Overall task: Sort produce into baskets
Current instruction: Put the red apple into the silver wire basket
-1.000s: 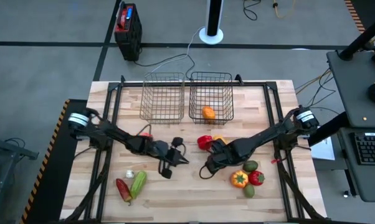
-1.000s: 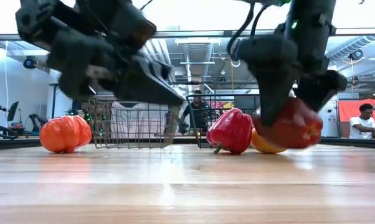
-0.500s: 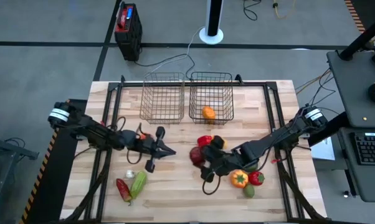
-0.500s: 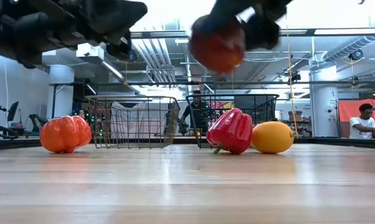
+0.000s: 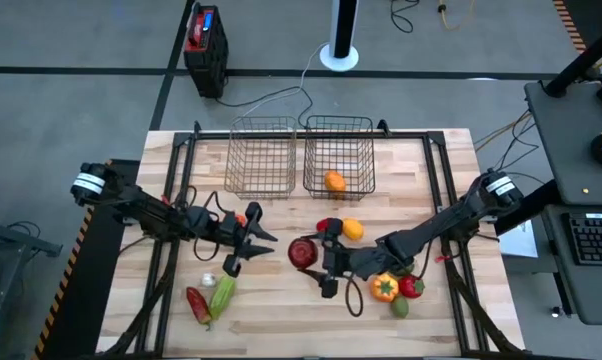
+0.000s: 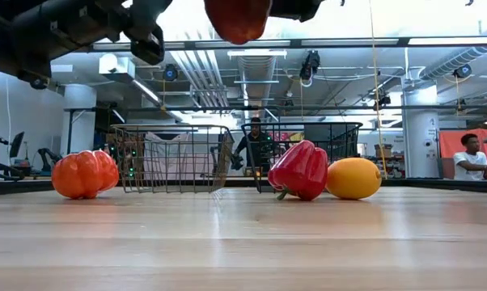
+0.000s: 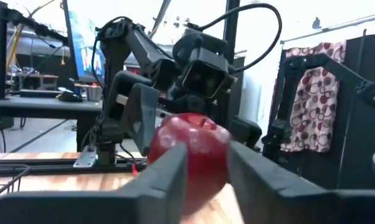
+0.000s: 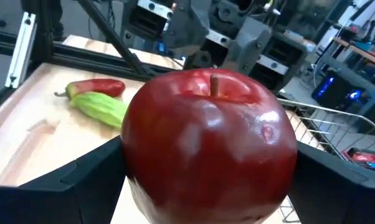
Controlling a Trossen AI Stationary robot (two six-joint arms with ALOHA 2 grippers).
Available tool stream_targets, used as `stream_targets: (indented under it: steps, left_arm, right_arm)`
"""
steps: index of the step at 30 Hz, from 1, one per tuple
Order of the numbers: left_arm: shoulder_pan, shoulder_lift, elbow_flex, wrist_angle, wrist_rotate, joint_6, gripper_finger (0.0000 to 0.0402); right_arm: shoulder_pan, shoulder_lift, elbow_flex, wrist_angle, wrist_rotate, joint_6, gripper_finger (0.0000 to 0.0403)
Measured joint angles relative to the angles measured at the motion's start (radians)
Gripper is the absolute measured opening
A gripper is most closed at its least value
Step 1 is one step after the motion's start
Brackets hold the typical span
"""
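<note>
High view: my right gripper (image 5: pixel 314 255) sits just below frame centre, jaws clamped on a red apple (image 5: pixel 302 252), held off the table. My left gripper (image 5: pixel 243 242) is left of centre, tip aimed right at the apple, a clear gap between them; I can't tell from up here how its fingers stand. Both wire baskets (image 5: pixel 261 155) are in the upper middle, the right-hand basket (image 5: pixel 339 152) already holding an orange fruit (image 5: pixel 334 181). So the apple lies down-frame of the baskets, and the right arm is the one that has it. Low view: apple (image 6: pixel 237 16) at top centre, well above the wood; red pepper (image 6: pixel 300 170) and yellow fruit (image 6: pixel 353 178) on the table at centre right, orange pepper (image 6: pixel 85 173) at left. Left wrist view: the apple (image 7: pixel 189 155) shows dead centre between my left fingers (image 7: pixel 156 182), which are parted with the fruit farther off, not touching. Right wrist view: apple (image 8: pixel 209 146) fills the frame, stem up, pinched from both sides; green vegetable (image 8: pixel 100 107) on the wood at left. I judge the next move is either a carry up-frame or a handover leftward.
</note>
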Motion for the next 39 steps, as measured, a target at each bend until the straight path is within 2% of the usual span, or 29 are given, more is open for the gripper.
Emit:
stream_targets:
  steps: [8, 13, 20, 28, 32, 39]
  left_arm:
    - [-0.020, 0.033, 0.055, -0.012, 0.000, 0.065, 0.0295]
    - [-0.028, 0.043, 0.132, -0.166, -0.016, 0.163, 0.0354]
    - [-0.028, 0.044, 0.200, -0.320, -0.042, 0.192, 0.0355]
    - [-0.033, 0.050, 0.222, -0.375, -0.053, 0.241, 0.0347]
    - [-0.033, 0.077, 0.235, -0.378, -0.111, 0.286, 0.0347]
    - [-0.033, 0.139, 0.277, -0.374, -0.111, 0.310, 0.0347]
  right_arm:
    - [-0.004, 0.042, -0.001, 0.053, 0.000, -0.028, 0.0359]
    - [-0.006, 0.046, -0.003, 0.050, -0.001, -0.022, 0.0359]
    - [-0.007, 0.046, -0.003, 0.046, -0.001, -0.007, 0.0359]
    - [-0.021, 0.046, -0.004, 0.045, -0.002, -0.001, 0.0359]
    - [-0.025, 0.046, -0.004, 0.046, -0.001, -0.001, 0.0359]
    - [-0.028, 0.046, -0.007, 0.034, -0.004, 0.004, 0.0359]
